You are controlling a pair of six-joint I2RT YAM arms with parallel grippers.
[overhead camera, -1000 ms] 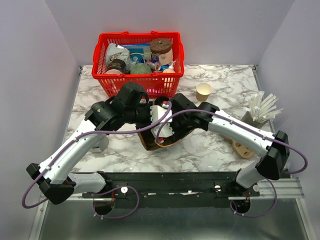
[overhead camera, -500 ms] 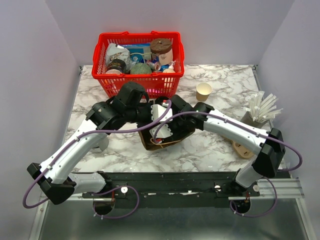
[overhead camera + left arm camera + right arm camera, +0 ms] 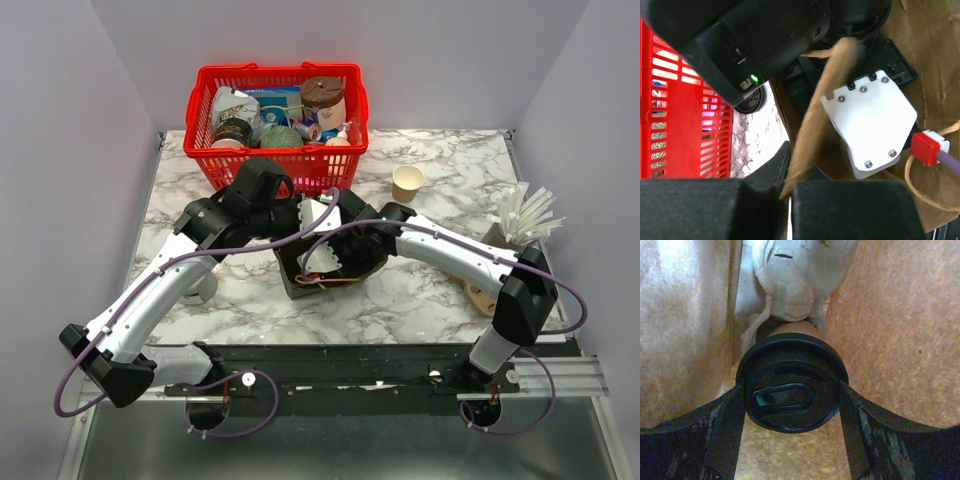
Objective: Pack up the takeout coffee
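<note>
A small open tan cup stands on the marble right of the basket, apart from both grippers. A brown paper bag [image 3: 345,272] stands open mid-table. My left gripper [image 3: 291,230] [image 3: 787,176] is shut on the bag's cord handle, and the cord runs down between its pads. My right gripper [image 3: 792,396] reaches down inside the bag. Its fingers [image 3: 727,425] press both sides of the takeout coffee, a black-lidded cup [image 3: 791,390]. White crumpled paper [image 3: 795,285] lies below that cup.
A red basket [image 3: 205,100] full of goods, including a brown-lidded cup [image 3: 322,100], stands at the back. White sticks in a holder [image 3: 525,215] and a brown pulp carrier [image 3: 487,297] are at the right edge. A pale object [image 3: 203,288] sits by the left arm.
The bag stands more upright. The right gripper sits deeper in the bag. The tan cup has not moved.
</note>
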